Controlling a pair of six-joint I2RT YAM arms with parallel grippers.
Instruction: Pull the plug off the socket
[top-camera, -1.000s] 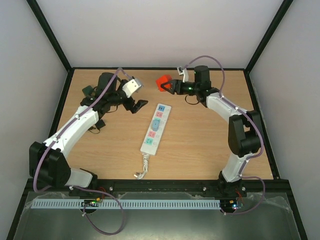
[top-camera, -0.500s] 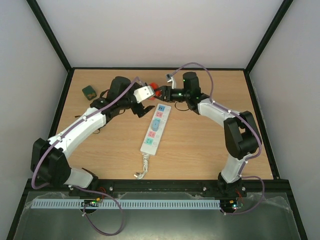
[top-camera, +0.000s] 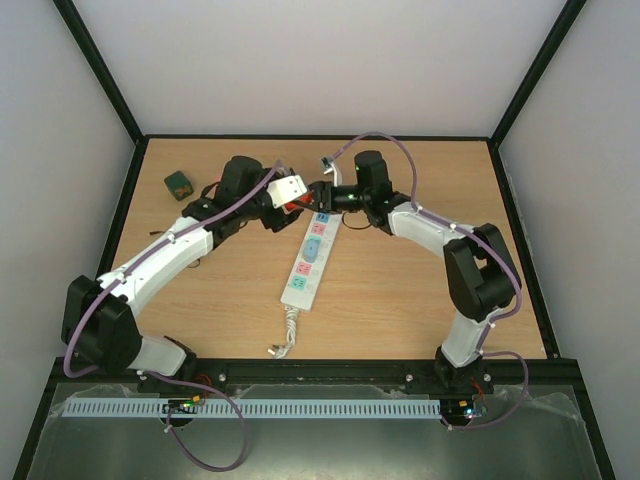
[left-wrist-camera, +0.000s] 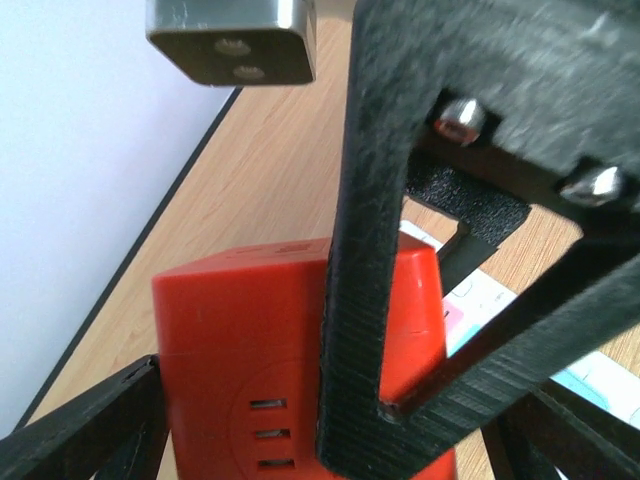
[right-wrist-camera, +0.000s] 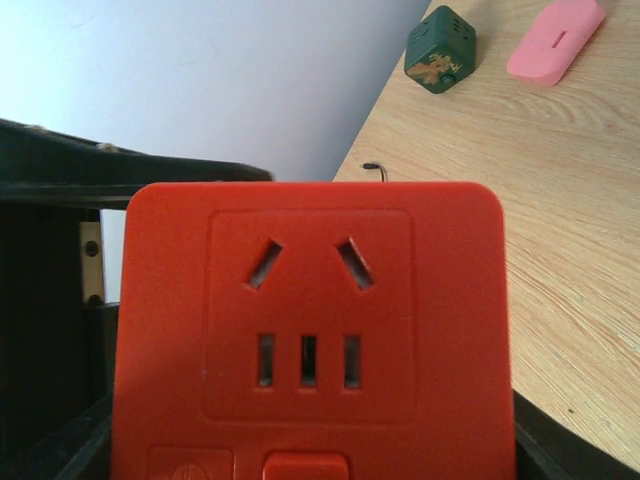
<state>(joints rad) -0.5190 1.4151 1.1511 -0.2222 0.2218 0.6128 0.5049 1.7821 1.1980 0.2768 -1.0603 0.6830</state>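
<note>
Top external view: the left arm (top-camera: 165, 243) stretches forward and inward from its base. The right arm (top-camera: 440, 225) folds at the elbow and reaches left across the table (top-camera: 420, 300). Their wrists meet nose to nose over the far end of the socket (top-camera: 309, 262), which lies slantwise with its coiled cord toward the bases. The red plug (right-wrist-camera: 310, 330) sits between the two wrists.

In the right wrist view, the right gripper (right-wrist-camera: 310, 445) has its jaws clamped on the plug's sides, and the plug's outlet face is turned to the camera. In the left wrist view, the left gripper (left-wrist-camera: 300, 440) has its jaws spread wide on either side of the plug, with a finger of the right gripper crossing in front. I cannot tell whether the plug touches the socket. A green cube (top-camera: 179, 182) sits well off to the left.
</note>
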